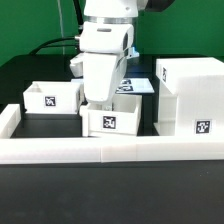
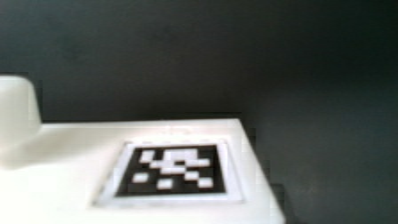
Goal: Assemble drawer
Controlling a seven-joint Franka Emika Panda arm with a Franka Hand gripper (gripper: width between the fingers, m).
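The pincer [image 1: 99, 97] hangs right over the middle tray [image 1: 112, 123] at the surface's [image 1: 30, 66] near edge, with the housing [image 1: 190, 95] on the exterior view's right. Whether it is clenched, I cannot tell.

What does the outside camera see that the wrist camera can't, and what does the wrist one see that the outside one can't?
Only the exterior view shows the arm, the housing, a tray at that view's left, a second tray below the arm, and the wall strip. Only the wrist view shows one tag up close, blurry, on a flat white surface; I cannot tell which part that is. Both show the black table and white plastic with black-and-white tags.
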